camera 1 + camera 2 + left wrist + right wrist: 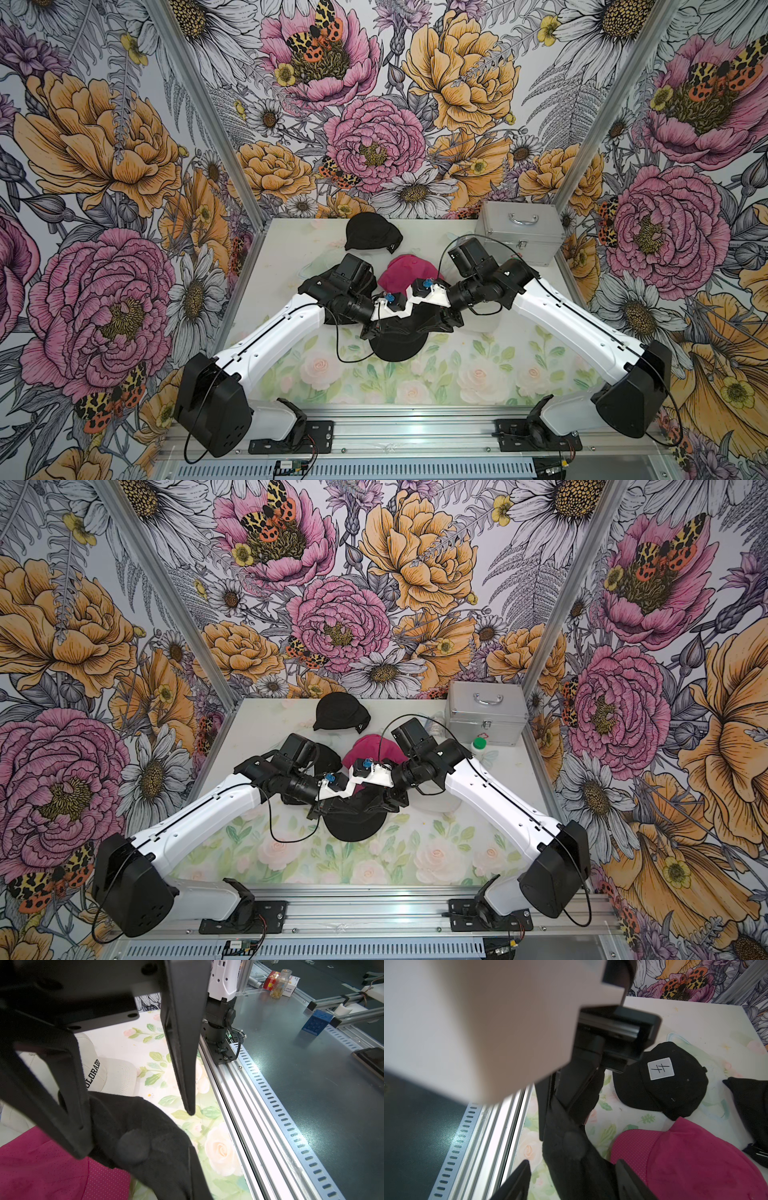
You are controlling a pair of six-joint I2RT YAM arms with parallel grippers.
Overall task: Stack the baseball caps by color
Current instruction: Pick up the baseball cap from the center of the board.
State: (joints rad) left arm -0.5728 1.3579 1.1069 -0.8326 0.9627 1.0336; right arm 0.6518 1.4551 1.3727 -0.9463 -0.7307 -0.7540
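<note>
Your worktop (291,249) carries a silver case (519,232) at its back right corner. One black cap (370,232) lies at the back, a pink cap (405,272) in the middle, a patched black cap (664,1080) beside it under your left arm, and a cream COLORADO cap (99,1070) on the right side. Just in front of the pink one, your left gripper (564,1122) pinches a third black cap (399,351), jaws closed tight. Your right gripper (573,1160) straddles the same cap, jaws parted.
</note>
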